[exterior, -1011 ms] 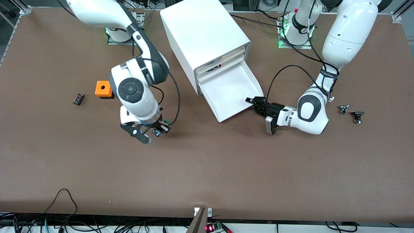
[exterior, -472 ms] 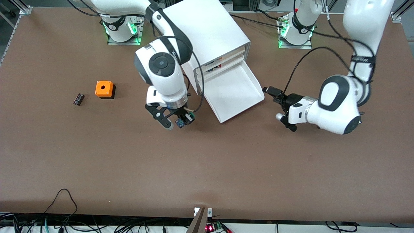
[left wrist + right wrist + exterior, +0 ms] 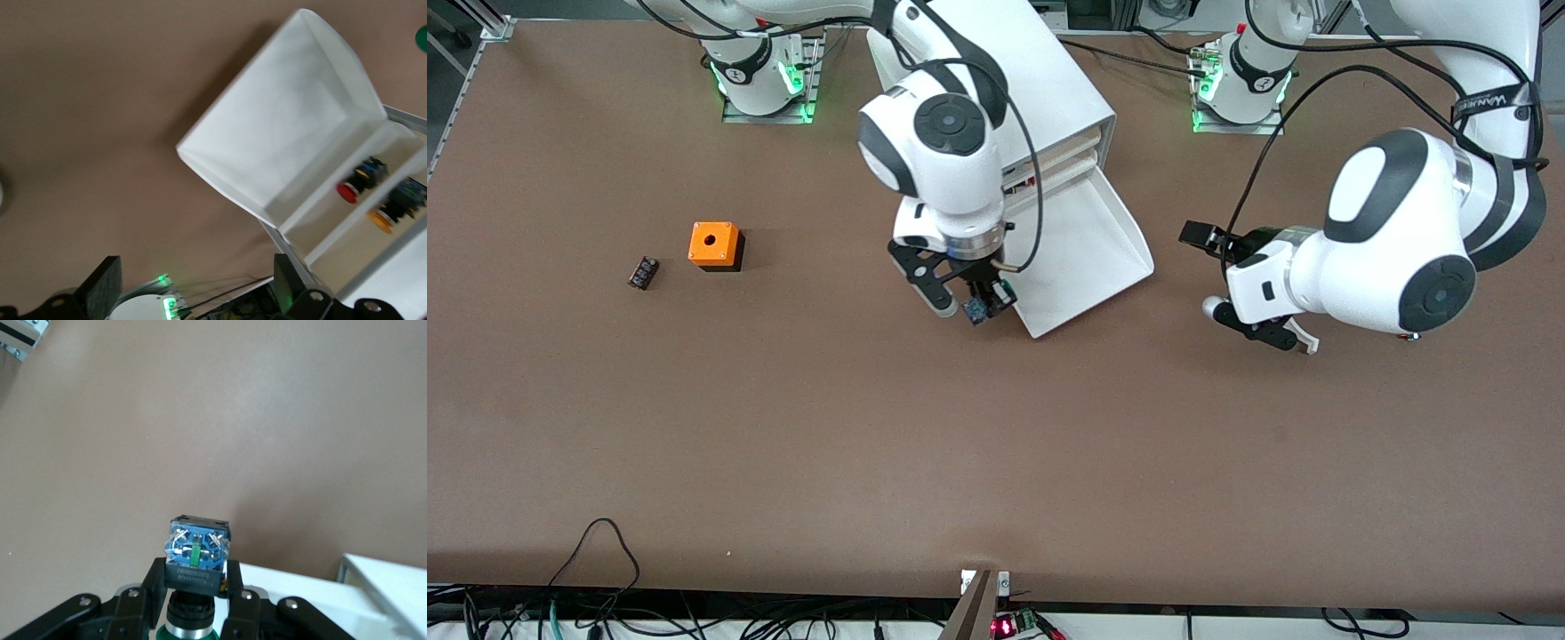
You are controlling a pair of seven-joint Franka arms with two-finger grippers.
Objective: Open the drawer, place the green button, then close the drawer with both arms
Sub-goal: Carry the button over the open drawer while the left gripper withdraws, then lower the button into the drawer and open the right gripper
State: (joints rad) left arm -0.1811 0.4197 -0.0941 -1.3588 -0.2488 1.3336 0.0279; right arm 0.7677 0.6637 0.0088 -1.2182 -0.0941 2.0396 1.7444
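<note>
The right gripper [image 3: 967, 300], clamped on the green-capped, blue-based button [image 3: 975, 309], needed carrying over the open white plastic drawer [image 3: 1089, 258] before release; the left gripper [image 3: 193, 293] was drawing up and back from the drawer, fingers spread.

The table [image 3: 694, 427] has a matt brown, faintly mottled surface. The cabinet [image 3: 978, 80] and its pulled-out drawer [image 3: 1085, 258] look like smooth white plastic with a soft sheen. The arms [image 3: 1387, 222] wear glossy white shells with black caps. The button [image 3: 197, 550] shows translucent blue-grey plastic with small metal contacts.
</note>
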